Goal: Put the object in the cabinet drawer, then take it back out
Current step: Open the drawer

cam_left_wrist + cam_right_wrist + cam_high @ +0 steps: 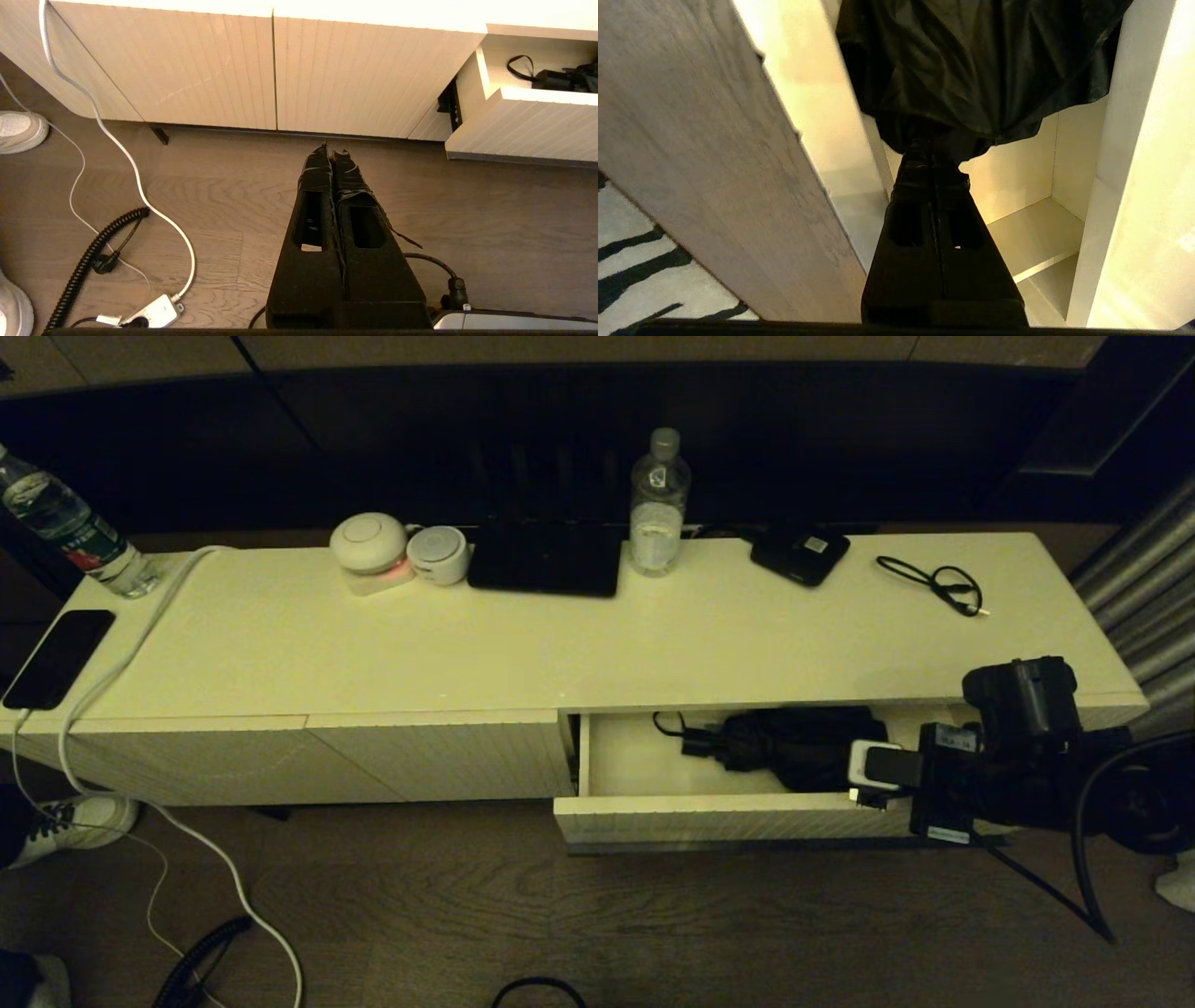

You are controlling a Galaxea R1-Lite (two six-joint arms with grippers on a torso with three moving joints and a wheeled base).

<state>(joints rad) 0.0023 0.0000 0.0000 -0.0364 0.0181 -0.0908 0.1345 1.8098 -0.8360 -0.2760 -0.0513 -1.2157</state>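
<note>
The cabinet drawer (728, 819) stands pulled out at the right of the cream cabinet. The black umbrella (794, 747) lies inside it, its handle and wrist loop (681, 733) pointing left. My right gripper (845, 763) reaches into the drawer from the right. In the right wrist view the right gripper (931, 149) is shut, its tips buried in the bunched fabric at the end of the umbrella (971, 60), above the pale drawer interior (1031, 233). My left gripper (332, 151) hangs shut and empty over the wood floor, left of the drawer (523, 135).
On the cabinet top (560, 644) sit a water bottle (658, 504), a flat black device (800, 553), a thin black cable (934, 583), a black slab (546, 560), two white round gadgets (369, 546) and a phone (58, 658). Cords (117, 149) trail on the floor.
</note>
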